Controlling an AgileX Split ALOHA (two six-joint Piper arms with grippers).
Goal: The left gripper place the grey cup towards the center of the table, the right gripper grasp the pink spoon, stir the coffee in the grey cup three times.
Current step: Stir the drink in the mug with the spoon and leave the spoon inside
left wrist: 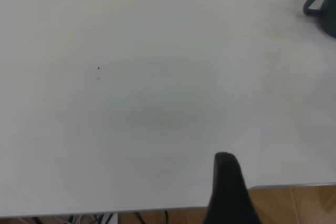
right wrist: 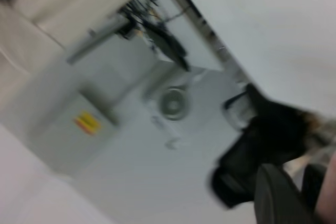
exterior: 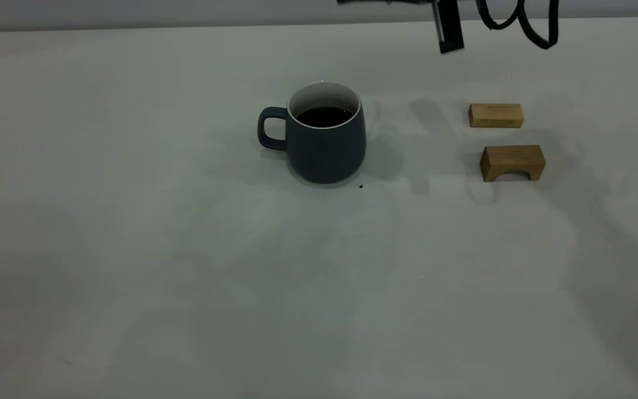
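Observation:
The grey cup (exterior: 324, 136) stands upright near the middle of the table (exterior: 130, 249), its handle pointing left, with dark coffee (exterior: 324, 116) inside. Its handle (left wrist: 317, 2) shows far off in the left wrist view. My left gripper (left wrist: 230, 182) hangs back over the table's edge, well away from the cup. Part of my right arm (exterior: 447, 27) hangs high above the far right of the table. In the right wrist view my right gripper (right wrist: 294, 184) is shut, with a pale pink strip, the pink spoon (right wrist: 332, 192), beside its fingers. No spoon lies on the table.
Two brown wooden blocks sit right of the cup: a flat one (exterior: 495, 115) and an arched one (exterior: 513, 162). A tiny dark speck (exterior: 360, 187) lies by the cup's base. Black cables (exterior: 540, 27) dangle at the top right.

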